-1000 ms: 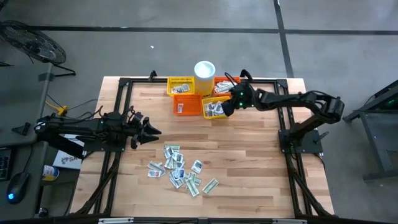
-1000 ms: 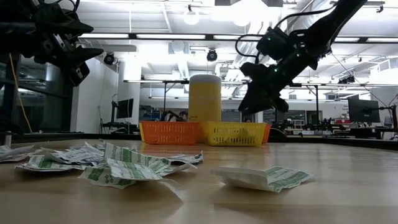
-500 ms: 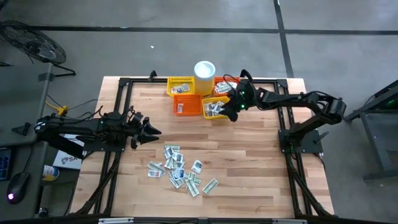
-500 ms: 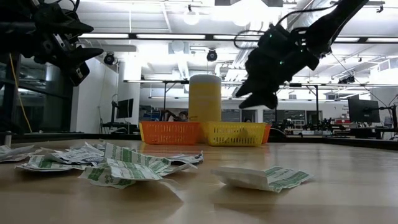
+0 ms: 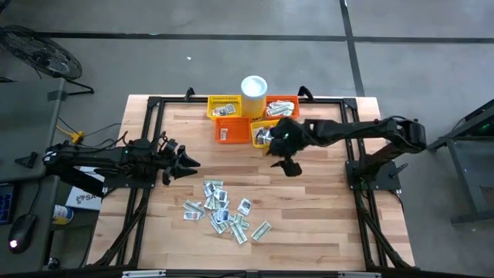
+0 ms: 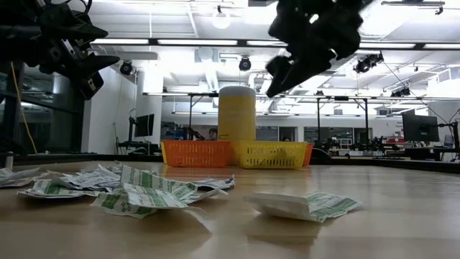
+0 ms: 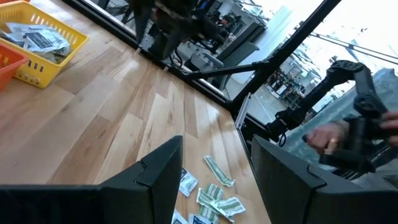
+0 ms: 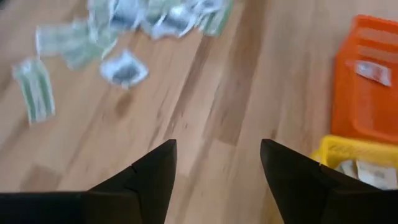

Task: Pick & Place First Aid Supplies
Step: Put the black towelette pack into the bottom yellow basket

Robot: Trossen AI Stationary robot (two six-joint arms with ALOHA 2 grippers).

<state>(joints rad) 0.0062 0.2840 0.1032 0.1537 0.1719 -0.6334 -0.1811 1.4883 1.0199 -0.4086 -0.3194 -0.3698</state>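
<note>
Over a dozen first aid supplies (image 5: pixel 224 212) lie in a loose scatter on the near middle of the table (image 5: pixel 324 224), flat sachets overlapping one another, with one green-striped packet (image 5: pixel 261 229) lying a little apart at the right edge of the heap. From my seat that loner looks like the easiest pick.

Farther in, my right gripper (image 5: pixel 284 152) hangs above bare wood between the pile and the baskets, fingers spread wide and carrying nothing. At the left edge, my left gripper (image 5: pixel 185 162) waits above the table, likewise spread and empty.

At the far side sit the yellow basket (image 5: pixel 265 133) and the orange basket (image 5: pixel 229 132), the yellow already holding several sachets and the orange just one, with two more baskets and the white cup (image 5: pixel 254 86) behind them.

I judge the step in hand to be reaching for the next sachet. I would bring the right gripper down over a single packet at the fringe, straddle its short sides, and press low so the fingers catch the thin edge without dragging neighbours along.
</note>
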